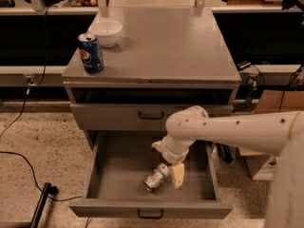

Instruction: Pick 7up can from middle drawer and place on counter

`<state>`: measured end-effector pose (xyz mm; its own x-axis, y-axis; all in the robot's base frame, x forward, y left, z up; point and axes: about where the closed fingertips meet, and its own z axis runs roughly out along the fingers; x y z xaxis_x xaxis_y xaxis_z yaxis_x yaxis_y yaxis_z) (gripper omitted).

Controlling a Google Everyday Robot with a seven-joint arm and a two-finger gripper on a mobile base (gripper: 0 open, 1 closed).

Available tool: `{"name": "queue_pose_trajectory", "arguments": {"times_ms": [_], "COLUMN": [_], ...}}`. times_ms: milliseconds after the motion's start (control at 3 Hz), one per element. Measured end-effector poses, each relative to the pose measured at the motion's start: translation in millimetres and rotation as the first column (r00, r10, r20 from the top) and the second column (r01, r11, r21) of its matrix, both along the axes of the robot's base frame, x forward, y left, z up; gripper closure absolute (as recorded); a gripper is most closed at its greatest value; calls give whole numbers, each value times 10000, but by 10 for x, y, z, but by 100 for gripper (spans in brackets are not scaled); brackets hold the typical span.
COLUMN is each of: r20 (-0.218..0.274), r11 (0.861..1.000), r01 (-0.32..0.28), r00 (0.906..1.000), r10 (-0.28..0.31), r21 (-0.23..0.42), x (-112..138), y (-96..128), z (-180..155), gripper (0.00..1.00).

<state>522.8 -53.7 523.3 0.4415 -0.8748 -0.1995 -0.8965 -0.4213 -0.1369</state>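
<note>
The 7up can (156,177) lies on its side on the floor of the open middle drawer (118,167), near the front centre, shiny end toward the front left. My gripper (167,160) hangs inside the drawer just above and right of the can. It is open: one cream finger (177,175) stands right beside the can and the other (157,145) is behind it. The can is not held. The counter (161,42) is the grey cabinet top above.
A blue Pepsi can (91,53) and a white bowl (105,32) stand at the counter's left. A closed drawer front (152,115) is above the open drawer. A cardboard box (280,103) is on the right, and a black cable (28,175) lies on the floor at left.
</note>
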Motion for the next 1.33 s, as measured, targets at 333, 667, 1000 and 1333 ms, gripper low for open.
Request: {"name": "queue_pose_trajectory", "arguments": {"times_ms": [333,667,1000,1333], "r20": [32,606,910,704], "r11": [9927,9818,9722,9637], "r01": [-768,-1558,-2177,-2547], "r00": [9970,9848,9700,9629], "r10": [774,1630,2253,2604], "r21": [-927,-1083,-862,-802], "x": [161,208,251,330], "y": [-77,-92,-26,25], "z": [-493,-781,-1039,-1267], "gripper": [0,0,0,0]}}
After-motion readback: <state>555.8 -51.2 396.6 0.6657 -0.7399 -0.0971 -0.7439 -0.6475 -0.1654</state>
